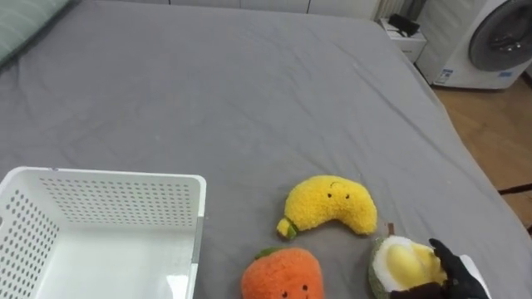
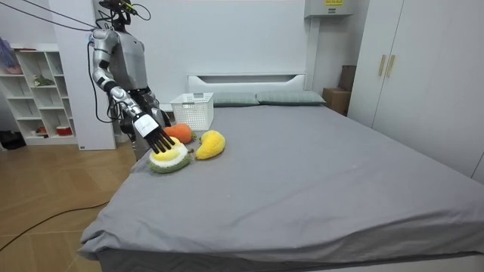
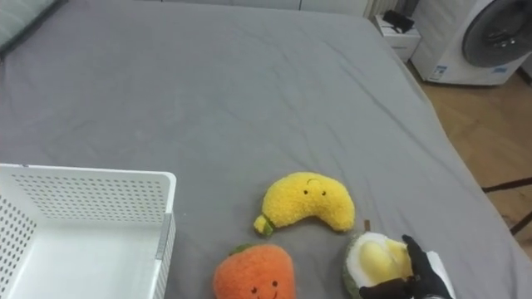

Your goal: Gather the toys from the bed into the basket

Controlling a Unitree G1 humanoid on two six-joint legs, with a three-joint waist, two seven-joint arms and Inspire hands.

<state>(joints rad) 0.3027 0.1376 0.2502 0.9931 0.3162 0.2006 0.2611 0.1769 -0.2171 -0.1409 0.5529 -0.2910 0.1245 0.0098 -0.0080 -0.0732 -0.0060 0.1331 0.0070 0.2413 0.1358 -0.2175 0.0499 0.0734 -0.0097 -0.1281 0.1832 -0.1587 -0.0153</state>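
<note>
Your right hand [image 1: 453, 270] is resting fingers-straight on the durian plush [image 1: 401, 262], not clamping. The other 2 toys, banana plush [image 1: 328, 205] and orange plush [image 1: 283, 278], are lying beside it on the bed [image 1: 249, 100], near the white basket [image 1: 108, 195].

No legible text, numbers or signs. Sticker [image 1: 446, 75] on washer [image 1: 499, 41], far right: too small to read. Yellow label [image 2: 330, 2] on wall box [image 2: 321, 10]: unreadable.

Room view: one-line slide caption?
G1 beside the bed, right hand on the durian plush; banana plush, orange plush and white basket nearby.
</note>
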